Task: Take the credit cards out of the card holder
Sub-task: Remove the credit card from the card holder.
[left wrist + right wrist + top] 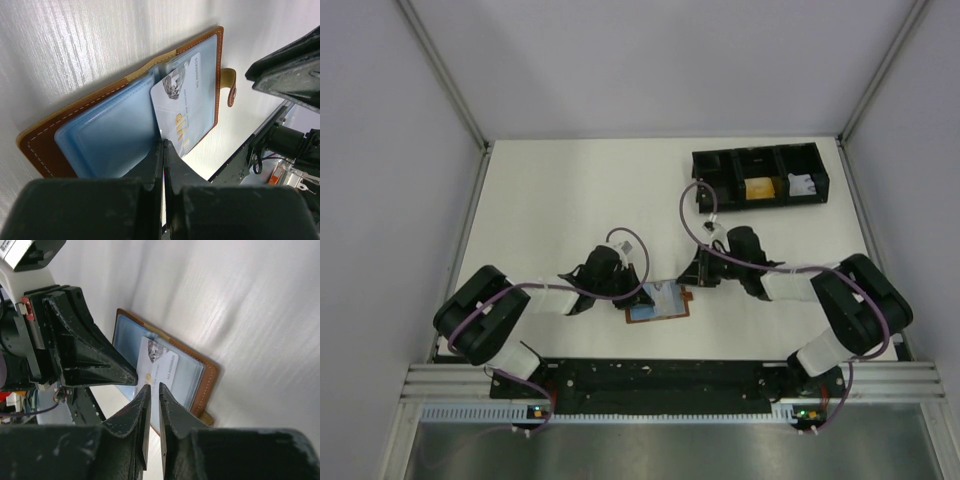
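The left claw is squeezing fully shut and appears to be pinching the near corner of the white card, probably to slide it out of its blue sleeve. The right claw is hovering at the card's edge with only a slit between its tips, gripping nothing I can make out. The card holder is lying open on the table, toward 6 o'clock in the top view, between both arms. Its sleeves are hiding any further cards. At 1 o'clock, the black tray is holding yellow and white things too small to identify.
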